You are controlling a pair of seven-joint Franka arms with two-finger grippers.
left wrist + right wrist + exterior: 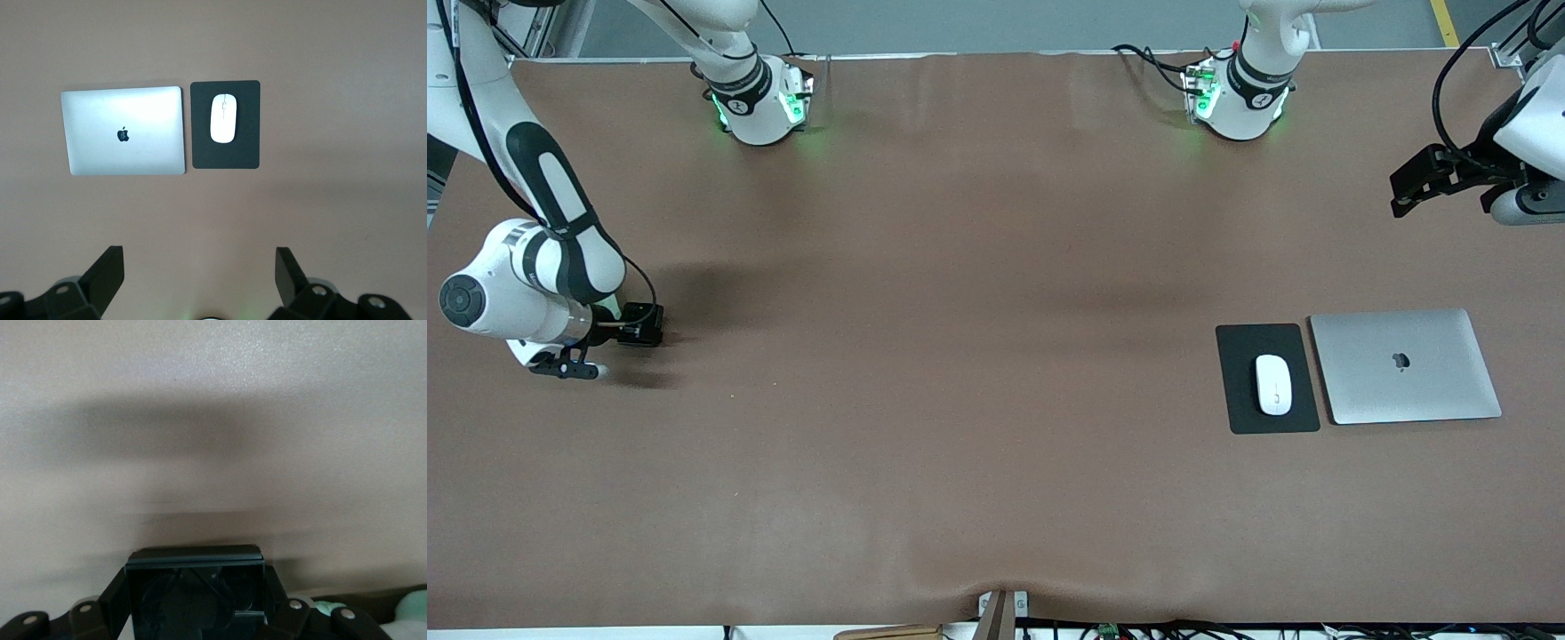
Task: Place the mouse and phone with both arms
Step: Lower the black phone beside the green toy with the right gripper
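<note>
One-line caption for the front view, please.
Mouse rests on its black pad beside a closed laptop; right end effector grips the phone.

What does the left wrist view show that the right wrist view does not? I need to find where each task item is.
Only the left wrist view shows the white mouse on its black pad, beside the closed silver laptop, with the left gripper open above the bare table and holding nothing. Only the right wrist view shows the black phone, clamped in the right gripper close above the table. Both views share the brown table surface.
</note>
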